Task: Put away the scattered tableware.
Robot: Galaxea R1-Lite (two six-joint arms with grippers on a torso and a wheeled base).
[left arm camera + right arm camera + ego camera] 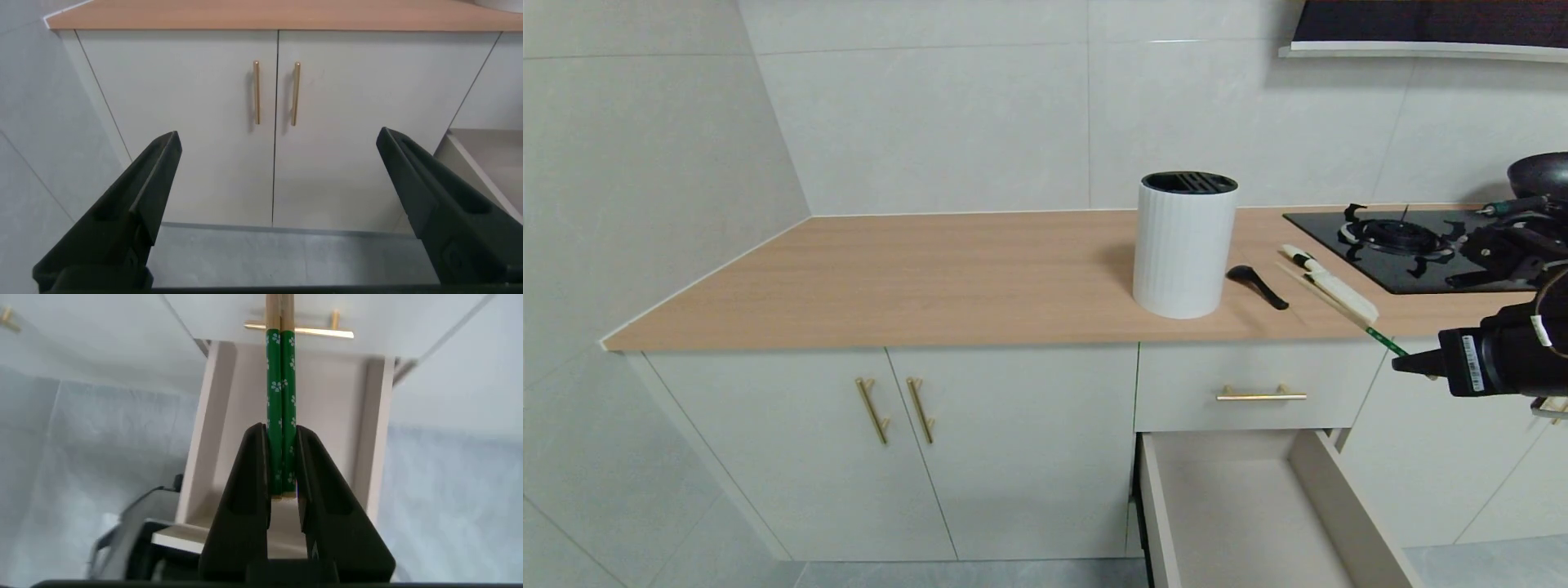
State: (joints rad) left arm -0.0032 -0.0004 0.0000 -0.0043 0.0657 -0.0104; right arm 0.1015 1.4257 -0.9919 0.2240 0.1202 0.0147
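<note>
A pair of wooden chopsticks (1387,341) with green, paw-printed ends (280,400) is clamped in my shut right gripper (1409,361) (282,437), just off the counter's front edge at the right. Their far ends reach back over the counter beside a white utensil (1327,282); whether they touch the counter I cannot tell. A black spoon (1256,284) lies next to a tall white utensil holder (1184,245). Below the chopsticks is an open drawer (1327,498) (214,433). My left gripper (278,151) is open, low in front of the cabinet doors (274,94).
A black gas hob (1405,241) sits at the counter's right end, with a dark pan (1539,175) behind it. A closed drawer with a gold handle (1261,396) is above the open one. The counter's left half is bare wood (890,278).
</note>
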